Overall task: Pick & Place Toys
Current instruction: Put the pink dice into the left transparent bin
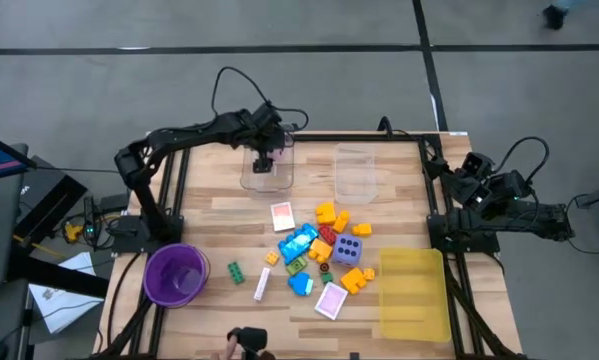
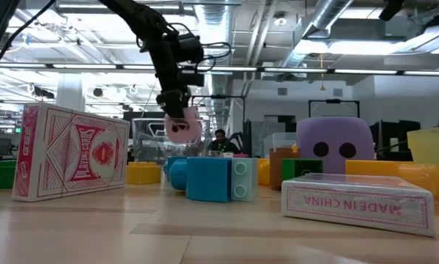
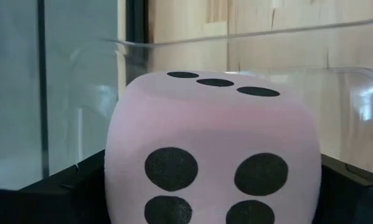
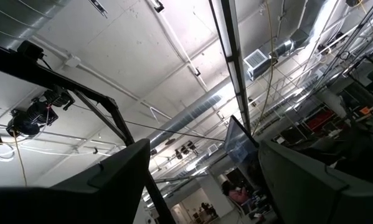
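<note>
Holding the pink dotted die between wide-set jaws, the left gripper hangs over the clear box at about twelve o'clock on the worktop. I judge the die light, slightly soft and rounded at the corners, best pinched on two opposite flat faces, as it is now. The other toys lie heaped near the centre, with the purple die among them. Small and rigid, the blocks should suit a grip across their parallel sides. One card box reads "PLAYING CARDS", another "MADE IN CHINA". At about two o'clock the right gripper waits high over the right rail, jaws parted and empty.
</note>
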Controlling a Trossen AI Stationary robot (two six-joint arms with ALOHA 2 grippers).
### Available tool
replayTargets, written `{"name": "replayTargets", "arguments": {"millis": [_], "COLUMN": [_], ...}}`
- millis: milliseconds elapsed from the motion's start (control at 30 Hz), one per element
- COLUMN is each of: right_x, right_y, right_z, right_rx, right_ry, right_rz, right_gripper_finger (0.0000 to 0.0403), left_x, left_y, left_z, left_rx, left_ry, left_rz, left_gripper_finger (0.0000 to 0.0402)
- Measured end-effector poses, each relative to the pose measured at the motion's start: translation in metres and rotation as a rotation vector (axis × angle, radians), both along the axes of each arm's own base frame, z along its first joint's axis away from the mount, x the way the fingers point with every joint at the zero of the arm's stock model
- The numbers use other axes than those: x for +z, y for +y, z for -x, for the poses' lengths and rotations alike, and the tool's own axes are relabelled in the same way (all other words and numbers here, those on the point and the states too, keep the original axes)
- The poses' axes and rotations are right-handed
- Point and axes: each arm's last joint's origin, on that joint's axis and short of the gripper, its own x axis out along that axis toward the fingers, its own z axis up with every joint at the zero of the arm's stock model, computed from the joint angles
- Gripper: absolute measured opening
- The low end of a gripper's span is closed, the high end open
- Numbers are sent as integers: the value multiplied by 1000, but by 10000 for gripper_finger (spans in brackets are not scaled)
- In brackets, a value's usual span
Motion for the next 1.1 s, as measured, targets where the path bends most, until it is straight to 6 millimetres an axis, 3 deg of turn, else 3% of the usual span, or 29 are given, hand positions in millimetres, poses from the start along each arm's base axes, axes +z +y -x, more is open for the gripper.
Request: {"name": "replayTargets", "arguments": {"millis": [167,500,1100], "right_x": [0,0,0], "right_y": [0,0,0], "right_z": [0,0,0], "right_rx": [3,3,3], "right_ry": [0,0,1], "right_rz": [-4,-4,-4], "right_gripper_finger": [293,293,293], "left_x": [-12,-11,-9], "left_y": [7,17,19], "left_z": [-1,5,3], "left_rx": [17,39,42], "left_ry": [34,33,7], "left_rz": [4,-18,-39], "left_gripper_finger": [368,369,373]}}
